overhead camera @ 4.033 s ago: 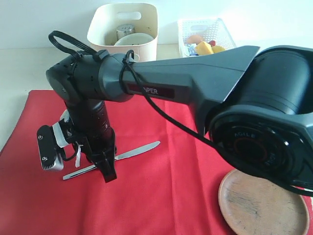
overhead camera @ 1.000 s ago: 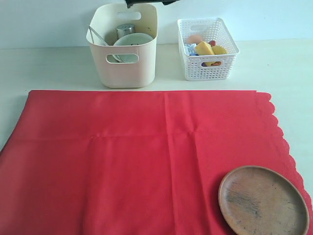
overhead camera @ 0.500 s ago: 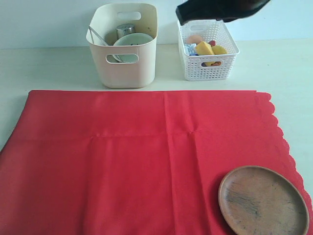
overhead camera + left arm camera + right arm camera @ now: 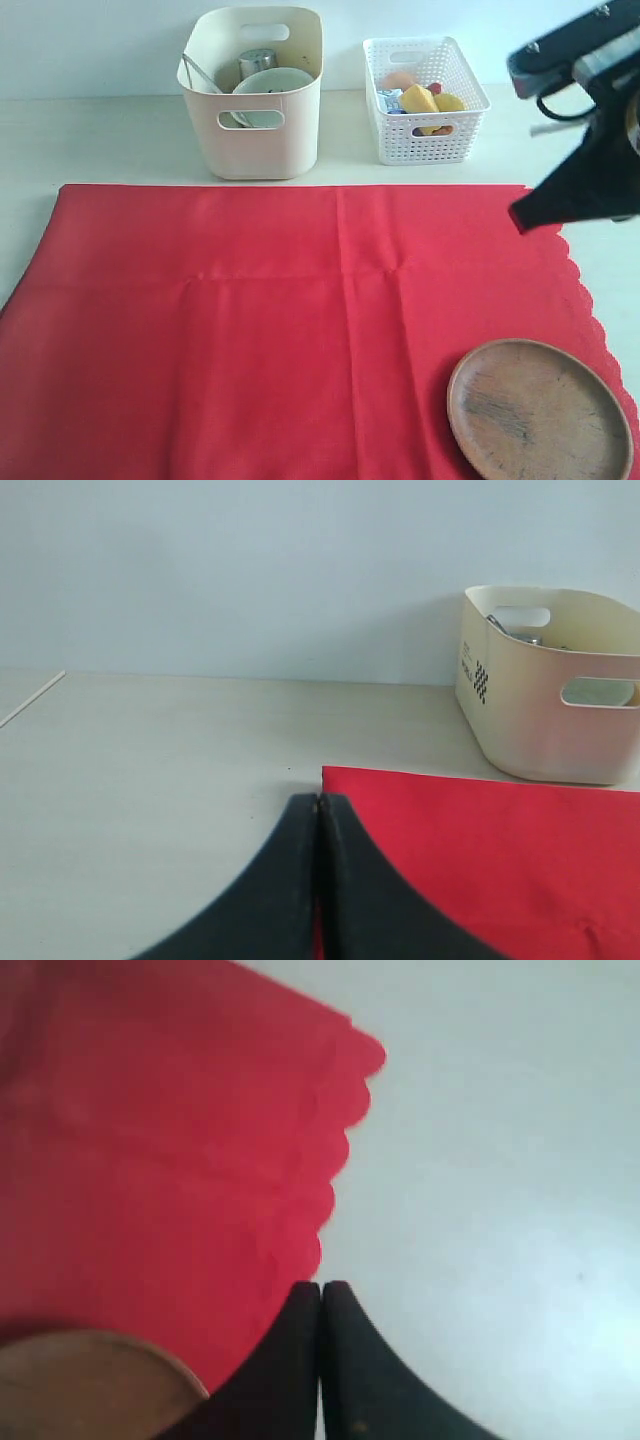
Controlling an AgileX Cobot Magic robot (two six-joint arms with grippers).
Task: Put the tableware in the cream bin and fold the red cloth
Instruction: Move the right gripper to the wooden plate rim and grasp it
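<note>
The red cloth lies flat over the table, its scalloped edge on the right. The round wooden plate rests on the cloth's near right corner. At the back stands the cream bin, holding the steel cup, the speckled bowl and a silver utensil handle. My right gripper hangs shut and empty above the cloth's right edge; its wrist view shows the gripper by the scallops and the plate. My left gripper is shut and empty over the cloth's corner, out of the exterior view.
A white lattice basket with food stands right of the cream bin. Bare pale table surrounds the cloth at the back, left and right. The cream bin also shows in the left wrist view, beyond the cloth's far edge.
The knife that lay on the cloth four seconds ago is gone; a silver handle now leans in the bin. The right arm has swung from over the bin to the right side, lower.
</note>
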